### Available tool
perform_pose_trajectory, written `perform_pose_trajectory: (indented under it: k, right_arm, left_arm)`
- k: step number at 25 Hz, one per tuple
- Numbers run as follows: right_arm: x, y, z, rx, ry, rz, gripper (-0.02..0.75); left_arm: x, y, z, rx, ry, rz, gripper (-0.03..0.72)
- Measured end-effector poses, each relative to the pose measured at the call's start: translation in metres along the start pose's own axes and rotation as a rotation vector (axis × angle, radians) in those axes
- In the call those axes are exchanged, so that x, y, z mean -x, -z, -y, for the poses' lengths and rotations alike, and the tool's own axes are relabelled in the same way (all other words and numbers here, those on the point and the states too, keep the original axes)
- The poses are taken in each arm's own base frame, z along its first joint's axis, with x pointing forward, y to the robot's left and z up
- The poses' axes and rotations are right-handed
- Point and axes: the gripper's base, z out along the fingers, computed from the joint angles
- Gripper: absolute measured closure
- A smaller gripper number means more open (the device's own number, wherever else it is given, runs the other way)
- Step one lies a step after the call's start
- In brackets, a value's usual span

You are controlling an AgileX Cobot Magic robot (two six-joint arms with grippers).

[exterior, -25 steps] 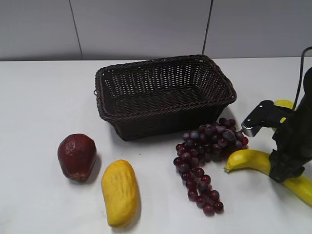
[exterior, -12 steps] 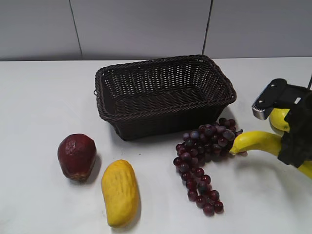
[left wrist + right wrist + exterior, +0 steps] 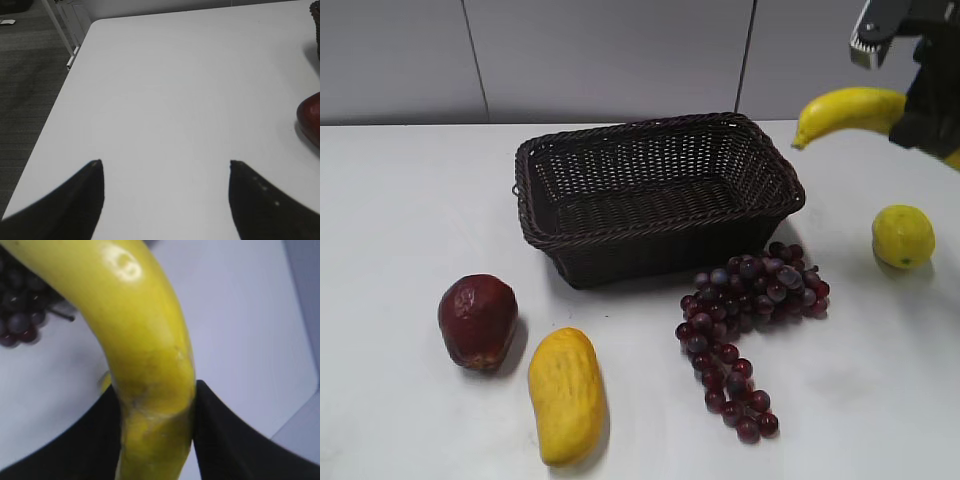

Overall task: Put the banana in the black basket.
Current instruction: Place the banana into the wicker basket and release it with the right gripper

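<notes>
I note the right pincer (image 3: 928,118) clamped on the banana (image 3: 848,108), held in the air above the counter (image 3: 410,200), right of the black basket (image 3: 655,195) and clear of it. The lemon (image 3: 903,236) and grapes (image 3: 750,310) lie below. My left pincer (image 3: 165,172) hangs with its tips apart over bare counter.

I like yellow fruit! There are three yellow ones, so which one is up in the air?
The banana: the right pincer holds it above the table. The round lemon and the stubby yellow-orange fruit both lie on the table.
</notes>
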Motion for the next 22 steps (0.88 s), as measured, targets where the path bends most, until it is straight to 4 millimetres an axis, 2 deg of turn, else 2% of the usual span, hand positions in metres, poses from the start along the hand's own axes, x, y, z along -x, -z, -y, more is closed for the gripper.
perform_pose_trajectory:
  k: [4, 7, 9, 16, 22]
  right_arm:
    - [0.030, -0.007, 0.027, -0.044, 0.097, 0.044, 0.431]
    - [0.057, -0.025, 0.032, -0.037, 0.175, 0.063, 0.431]
    - [0.078, -0.039, 0.027, -0.031, 0.223, 0.075, 0.431]
    - [0.141, -0.098, -0.017, 0.035, 0.365, 0.114, 0.431]
    - [0.165, -0.135, -0.062, 0.098, 0.448, 0.122, 0.431]
  left_arm:
    - [0.000, 0.000, 0.000, 0.000, 0.000, 0.000, 0.113]
    - [0.000, 0.000, 0.000, 0.000, 0.000, 0.000, 0.113]
    - [0.000, 0.000, 0.000, 0.000, 0.000, 0.000, 0.113]
    - [0.000, 0.000, 0.000, 0.000, 0.000, 0.000, 0.113]
    - [0.000, 0.000, 0.000, 0.000, 0.000, 0.000, 0.113]
